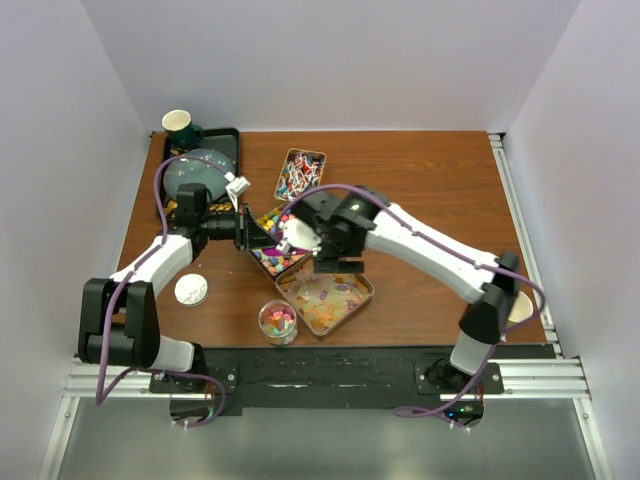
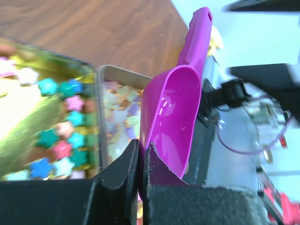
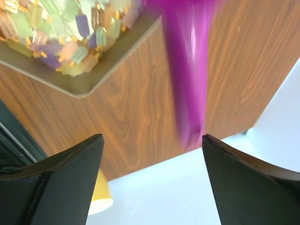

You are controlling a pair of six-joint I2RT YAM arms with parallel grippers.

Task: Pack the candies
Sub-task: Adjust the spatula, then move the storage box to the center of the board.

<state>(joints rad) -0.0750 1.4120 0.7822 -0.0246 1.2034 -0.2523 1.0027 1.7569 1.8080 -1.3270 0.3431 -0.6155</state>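
The candies lie loose in open tins right under the two grippers. Star-shaped multicolour pieces fill the gold-lined tin to one side of the left gripper. Pastel wrapped ones fill the grey tin beyond it, just ahead of the right gripper. The left gripper is clamped on the bowl lip of the purple scoop, whose bowl looks empty and whose handle points away toward the right gripper. The right gripper stands wide apart, holding nothing, with the handle ahead of its gap. This reads as a hand-over: the right fingers have let go of the scoop and should draw away while the left keeps hold. The handle is blurred in the right wrist view, so whether it sits inside the gap or above it is unclear. From above, the arms cover most of the scoop.
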